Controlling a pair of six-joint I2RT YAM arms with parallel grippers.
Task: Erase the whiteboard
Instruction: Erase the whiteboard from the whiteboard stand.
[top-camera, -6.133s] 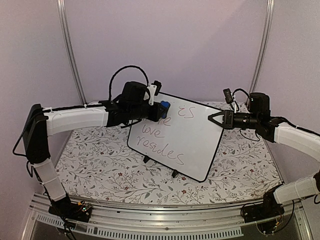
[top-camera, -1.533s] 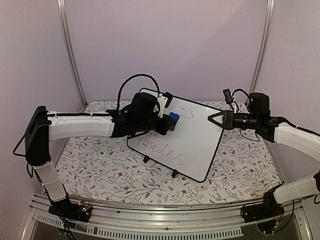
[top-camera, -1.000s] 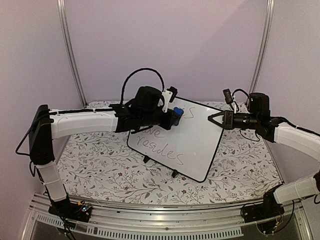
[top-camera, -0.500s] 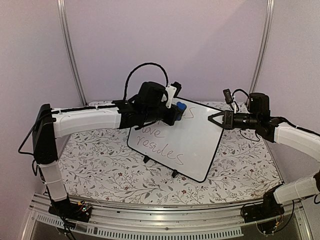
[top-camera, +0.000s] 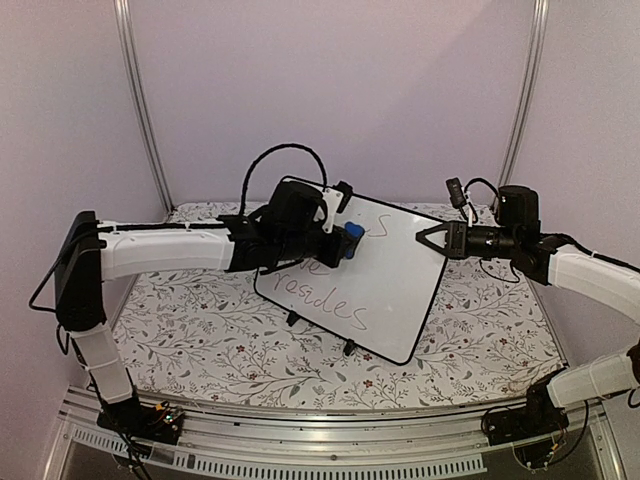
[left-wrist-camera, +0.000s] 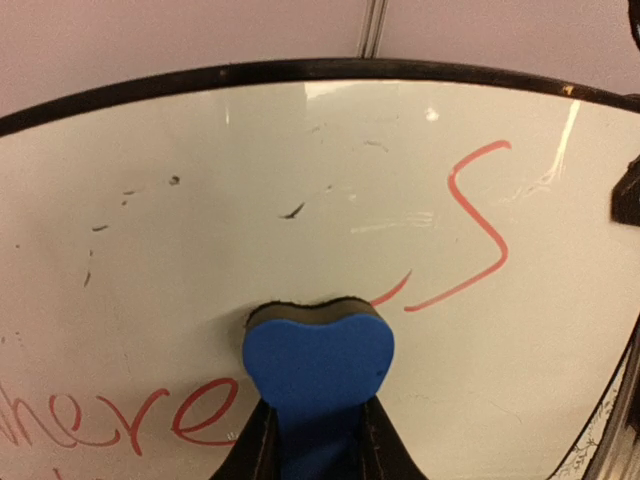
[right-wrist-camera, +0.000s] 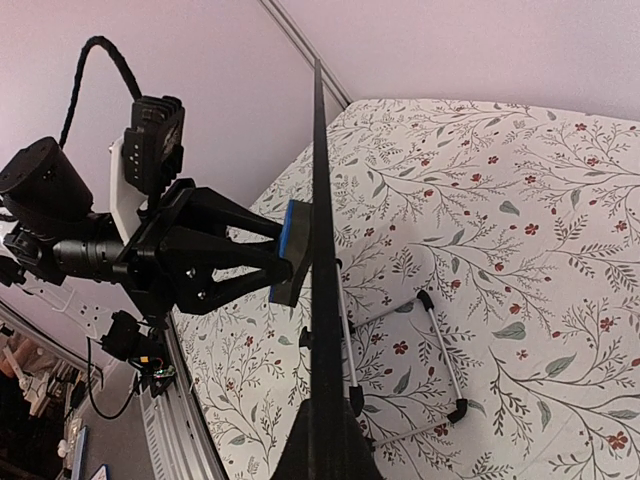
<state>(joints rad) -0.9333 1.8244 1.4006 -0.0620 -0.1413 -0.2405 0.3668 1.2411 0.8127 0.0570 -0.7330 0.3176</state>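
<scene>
One whiteboard (top-camera: 390, 290) is stood tilted at the middle of the floral table (top-camera: 190, 335). Its 3 o'clock edge is clamped by the right gripper (top-camera: 428, 240). A blue eraser (top-camera: 353, 240), pinched in the left gripper (top-camera: 346, 241), is pressed against its 12 o'clock area.

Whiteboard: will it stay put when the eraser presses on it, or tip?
Probably tippy alone: the whiteboard stands tilted on thin wire feet. The right gripper pinching its edge should steady it against the eraser. It looks rigid, a thin flat panel edge-on in the right wrist view, and likely light.
</scene>
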